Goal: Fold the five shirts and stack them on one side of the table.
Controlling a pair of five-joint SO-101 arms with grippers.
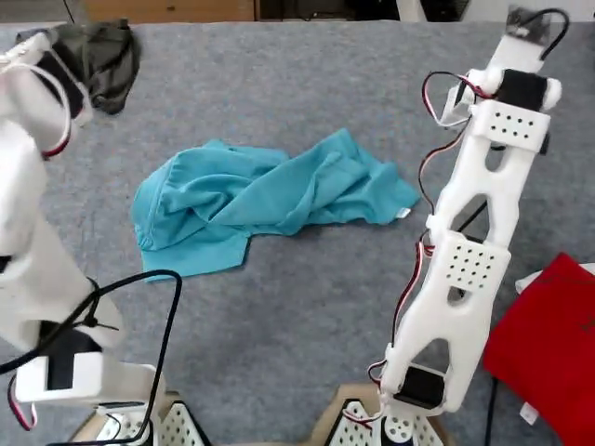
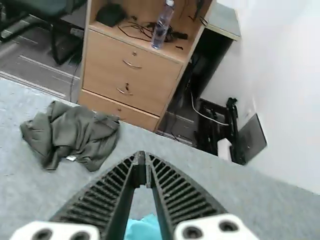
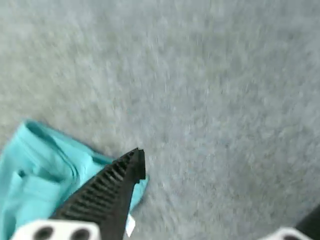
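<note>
A crumpled teal shirt (image 1: 270, 200) lies in the middle of the grey table. An olive shirt (image 1: 102, 60) is bunched at the far left corner, and a red shirt (image 1: 548, 348) lies at the near right. My left gripper (image 2: 143, 162) is shut on nothing and hovers high, with the olive shirt (image 2: 70, 132) beyond its tips and a bit of the teal shirt (image 2: 142, 227) below. My right gripper (image 3: 210, 200) is open above bare table. One of its black fingers (image 3: 115, 190) hangs over the tagged corner of the teal shirt (image 3: 40, 175).
The left arm (image 1: 28, 204) rises along the table's left side and the right arm (image 1: 474, 232) stretches along the right side toward the far edge. A wooden drawer cabinet (image 2: 130, 75) stands beyond the table's far edge. Bare grey table (image 1: 307, 316) lies in front of the teal shirt.
</note>
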